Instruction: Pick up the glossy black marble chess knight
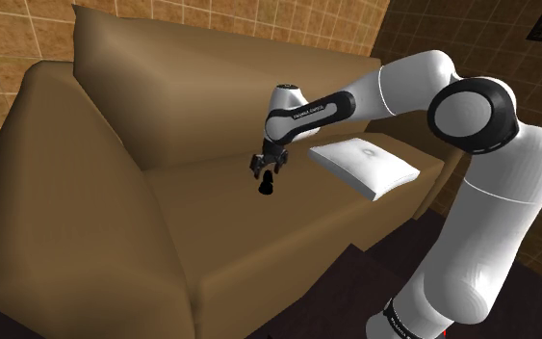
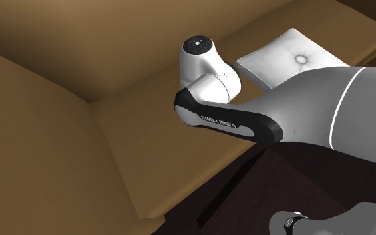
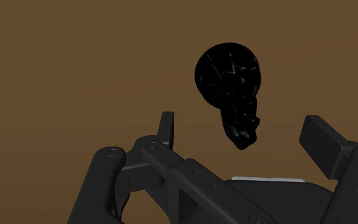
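The chess knight (image 1: pixel 269 183) is a small glossy black piece with faint pale veins, standing on the brown sofa seat (image 1: pixel 211 207) about midway along it. My black gripper (image 1: pixel 268 166) hangs just above the knight, pointing down, with its fingers open. In the wrist view the knight (image 3: pixel 229 92) lies ahead of the gripper (image 3: pixel 241 122), in the gap between the two fingers, and neither finger touches it. In the second exterior view my forearm (image 2: pixel 226 123) hides the hand and the knight.
A white tufted cushion (image 1: pixel 365 166) lies on the seat to the shoulder view's right of the gripper, seen too as the cushion (image 2: pixel 293 57). The sofa backrest (image 1: pixel 201 77) rises behind and a broad armrest (image 1: pixel 66 193) stands at the shoulder view's left. The seat's front edge drops to a dark floor (image 1: pixel 336 299).
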Robot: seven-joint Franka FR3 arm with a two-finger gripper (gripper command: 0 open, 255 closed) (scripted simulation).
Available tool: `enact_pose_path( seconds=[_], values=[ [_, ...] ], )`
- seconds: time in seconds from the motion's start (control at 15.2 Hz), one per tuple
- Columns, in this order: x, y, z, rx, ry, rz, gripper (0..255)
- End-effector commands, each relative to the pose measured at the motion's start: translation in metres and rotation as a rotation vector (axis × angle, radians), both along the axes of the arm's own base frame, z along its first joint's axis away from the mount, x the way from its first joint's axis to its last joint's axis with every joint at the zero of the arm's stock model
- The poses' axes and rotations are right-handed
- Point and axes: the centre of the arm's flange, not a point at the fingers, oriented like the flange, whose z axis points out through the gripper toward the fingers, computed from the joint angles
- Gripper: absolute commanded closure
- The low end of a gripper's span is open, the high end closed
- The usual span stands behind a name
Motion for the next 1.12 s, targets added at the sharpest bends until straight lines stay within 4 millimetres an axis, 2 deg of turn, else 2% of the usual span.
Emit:
enact_pose_path(
  seconds=[0.0, 0.07, 0.13, 0.73, 1.06],
  values=[
    [0.000, 0.000, -0.006, 0.000, -0.001, 0.000, 0],
    [0.000, 0.000, -0.006, 0.000, -0.001, 0.000, 0],
    [-0.001, 0.000, -0.006, 0.000, -0.001, 0.000, 255],
    [0.000, 0.000, -0.006, 0.000, -0.001, 0.000, 255],
    [0.000, 0.000, 0.020, 0.000, -0.001, 0.000, 255]
  ],
)
